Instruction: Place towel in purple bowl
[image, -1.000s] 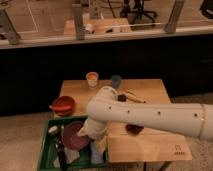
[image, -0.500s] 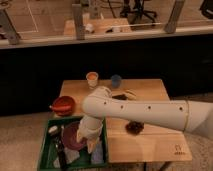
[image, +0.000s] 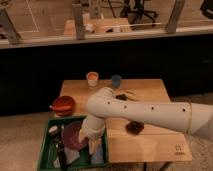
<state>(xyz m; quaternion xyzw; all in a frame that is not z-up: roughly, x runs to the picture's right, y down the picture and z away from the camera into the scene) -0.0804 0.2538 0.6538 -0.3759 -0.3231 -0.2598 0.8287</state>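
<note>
Gripper: the gripper (image: 93, 139) hangs at the end of the white arm (image: 145, 112), low over the green bin (image: 46, 145) at the front-left corner of the tabletop (image: 150, 145). The wrist hides part of its tip, but it is part open.
Towel: the pale strip just beneath the gripper is one of its own fingers, not the towel. No cloth is being carried.
Purple bowl: the purple bowl (image: 70, 136) sits inside the green bin, just beside the gripper on the side toward the tabletop's left edge. The arm covers its right rim, and the part of its hollow that shows holds no cloth.
Bin: I cannot tell whether it rests on the tabletop or stands against the corner.
Bystanders: the red bowl (image: 63, 105) is at the left edge, beyond the bin. An orange cup (image: 92, 78) and a blue cup (image: 116, 80) stand near the far edge. A dark lump (image: 135, 127) lies toward the front edge, well apart from the bowl.
Done: by my reading, the towel has not been picked up yet.
Left: grasp the cloth, lift it, carry it over the purple bowl, and let go.
Risk: the strip hangs beside the rim rather than above the hollow, so a release from this spot would likely drop it on the bin floor.
Progress: still early, with the grasp itself not yet done.
</note>
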